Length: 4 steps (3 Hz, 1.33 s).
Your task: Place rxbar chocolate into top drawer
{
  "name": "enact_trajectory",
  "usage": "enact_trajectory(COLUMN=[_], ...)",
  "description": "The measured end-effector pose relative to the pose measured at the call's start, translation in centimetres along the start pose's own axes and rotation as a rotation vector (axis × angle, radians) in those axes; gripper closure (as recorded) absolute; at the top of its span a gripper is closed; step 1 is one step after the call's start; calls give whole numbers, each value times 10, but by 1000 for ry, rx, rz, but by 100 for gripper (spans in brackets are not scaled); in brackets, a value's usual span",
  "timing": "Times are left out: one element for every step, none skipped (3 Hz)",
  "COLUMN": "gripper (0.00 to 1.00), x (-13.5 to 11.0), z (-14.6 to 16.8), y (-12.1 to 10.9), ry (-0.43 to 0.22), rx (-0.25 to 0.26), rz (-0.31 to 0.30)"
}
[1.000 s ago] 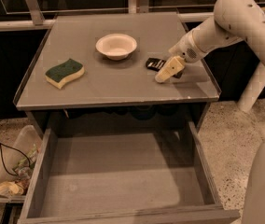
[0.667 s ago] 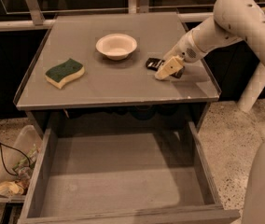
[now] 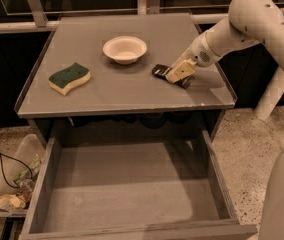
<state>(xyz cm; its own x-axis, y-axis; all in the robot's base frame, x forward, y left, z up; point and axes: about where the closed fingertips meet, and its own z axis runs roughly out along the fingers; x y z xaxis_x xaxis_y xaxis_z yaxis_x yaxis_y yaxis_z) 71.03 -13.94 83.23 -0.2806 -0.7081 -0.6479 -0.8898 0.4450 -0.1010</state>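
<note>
The black snack bar (image 3: 158,70) lies near the worktop's (image 3: 132,91) raised right edge, the robot's claw (image 3: 178,72) resting on it; whether it grips cannot be told. A white bowl (image 3: 124,49) sits nearby, a sponge (image 3: 70,77) well apart. Below, the drawer (image 3: 132,194) stands pulled out, its grey floor in full view.

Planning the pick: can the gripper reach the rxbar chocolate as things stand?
Likely yes: the gripper is right at the rxbar chocolate on the table; the bowl stands clear of both.
</note>
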Motion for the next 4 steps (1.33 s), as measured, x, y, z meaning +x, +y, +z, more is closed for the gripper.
enact_trajectory(gripper=[100, 100, 100, 100], x=[0, 0, 2, -1], z=[0, 0, -2, -17], y=[0, 0, 5, 18], ry=[0, 0, 29, 62], rx=[0, 0, 3, 23], rz=[0, 0, 16, 13])
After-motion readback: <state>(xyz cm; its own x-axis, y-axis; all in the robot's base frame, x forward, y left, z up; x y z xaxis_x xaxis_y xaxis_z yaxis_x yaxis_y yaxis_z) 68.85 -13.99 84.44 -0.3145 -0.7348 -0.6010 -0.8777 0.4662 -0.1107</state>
